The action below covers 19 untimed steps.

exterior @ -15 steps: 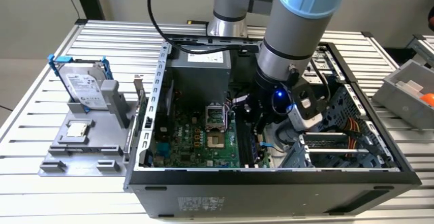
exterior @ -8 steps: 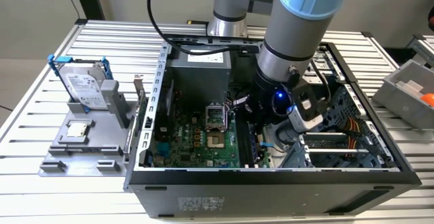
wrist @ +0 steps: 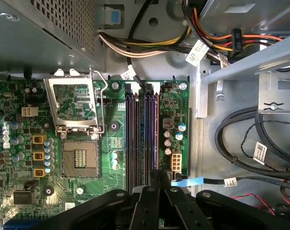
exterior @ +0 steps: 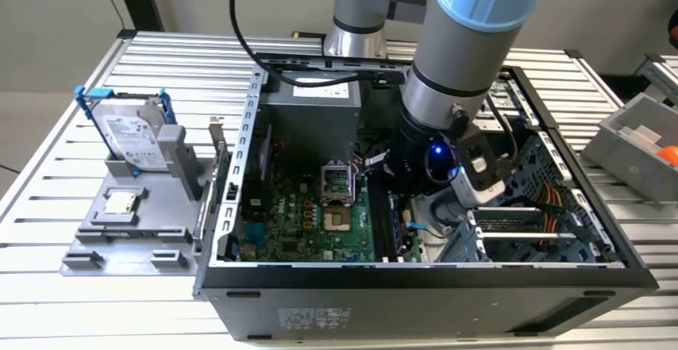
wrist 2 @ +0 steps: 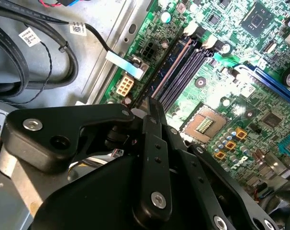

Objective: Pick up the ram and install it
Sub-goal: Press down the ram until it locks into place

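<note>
over memory slots (wrist: 142, 139) | hand (wrist: 155, 179) low | ram (wrist 2: 166, 72) edge-on, partly hidden

The ram (wrist: 148, 139), a thin blue stick, is standing on its long edge. It is running straight out from the jaws, its near end pinched between them.

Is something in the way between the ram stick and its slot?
Nothing visible is. The long thin blue ram stick sits in line with the dark memory slots on the green motherboard, by the black gripper; the cables lie aside.
</note>
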{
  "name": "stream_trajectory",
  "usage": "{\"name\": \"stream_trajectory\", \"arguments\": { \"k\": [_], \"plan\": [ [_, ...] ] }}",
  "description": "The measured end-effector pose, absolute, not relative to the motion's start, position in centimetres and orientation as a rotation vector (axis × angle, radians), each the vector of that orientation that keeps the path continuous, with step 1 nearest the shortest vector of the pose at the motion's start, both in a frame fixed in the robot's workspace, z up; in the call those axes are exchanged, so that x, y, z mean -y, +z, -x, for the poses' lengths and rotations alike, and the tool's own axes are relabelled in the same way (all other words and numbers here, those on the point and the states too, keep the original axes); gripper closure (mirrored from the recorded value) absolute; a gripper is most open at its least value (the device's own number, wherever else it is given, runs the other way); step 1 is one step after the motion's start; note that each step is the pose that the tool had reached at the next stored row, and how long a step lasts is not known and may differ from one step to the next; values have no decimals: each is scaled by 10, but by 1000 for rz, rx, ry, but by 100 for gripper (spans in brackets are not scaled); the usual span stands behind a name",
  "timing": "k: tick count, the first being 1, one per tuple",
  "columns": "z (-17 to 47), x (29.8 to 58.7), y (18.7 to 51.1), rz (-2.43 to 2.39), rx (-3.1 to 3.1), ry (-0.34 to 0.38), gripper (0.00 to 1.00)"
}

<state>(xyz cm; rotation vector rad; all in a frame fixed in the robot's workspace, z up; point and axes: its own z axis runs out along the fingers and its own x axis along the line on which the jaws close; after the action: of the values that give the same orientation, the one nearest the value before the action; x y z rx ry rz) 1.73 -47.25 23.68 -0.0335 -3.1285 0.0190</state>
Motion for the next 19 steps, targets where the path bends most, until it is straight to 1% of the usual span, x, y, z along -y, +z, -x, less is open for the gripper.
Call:
{"name": "stream_trajectory", "arguments": {
  "k": [19],
  "plan": [
    [-17, 473, 237, -11, 3129, 19, 100]
  ]
}}
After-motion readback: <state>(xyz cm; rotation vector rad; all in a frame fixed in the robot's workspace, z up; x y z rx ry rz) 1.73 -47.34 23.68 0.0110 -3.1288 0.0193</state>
